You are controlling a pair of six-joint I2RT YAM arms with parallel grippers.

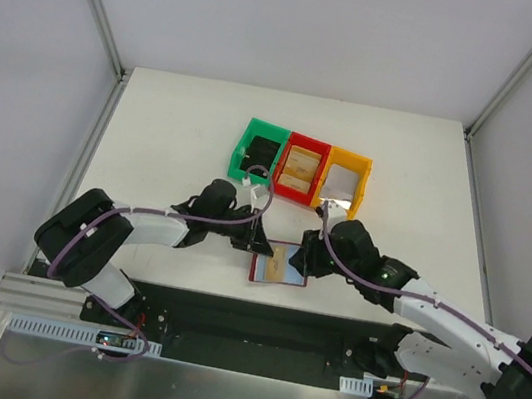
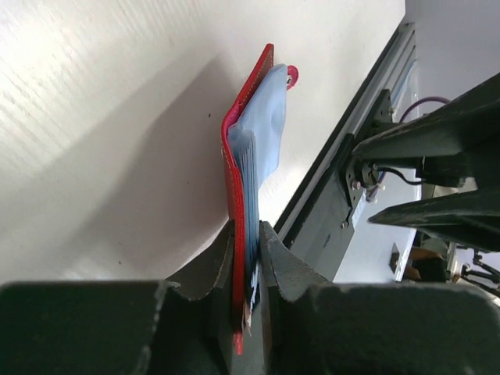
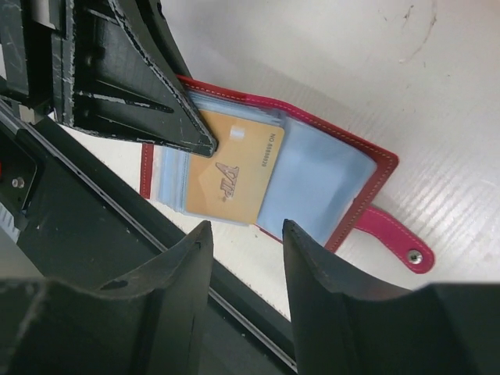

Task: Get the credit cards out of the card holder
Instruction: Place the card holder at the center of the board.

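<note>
- The left gripper (image 2: 248, 244), a black two-finger claw, reaches in from the left. It is pressed together on the left edge of the card holder, with the red cover and the sleeves pinched between its fingers.
- The small dark red folding card holder (image 3: 312, 178), with grey-blue clear plastic sleeves inside, is held open above the white table (image 1: 154, 141). It is near the table's front edge, just ahead of the black base plate (image 1: 256, 325) and between the two claws.
- A gold rectangular plastic card (image 3: 234, 173) lies on top of the sleeves, left of the holder's middle. In the right wrist view, the tip of a left finger sits at the card's upper left corner.
- A short red strap tab (image 3: 394, 238) with a metal snap sticks out from the holder's right flap and hangs free above the table.
- The right gripper (image 3: 244, 238), also black with two fingers, is at the holder's right side. Its fingers are spread with nothing between them, and the card's near edge shows just beyond the gap.
- Further back on the table, three plastic bins stand touching in a row: green (image 1: 252, 137), red (image 1: 307, 142) and yellow (image 1: 352, 156).
</note>
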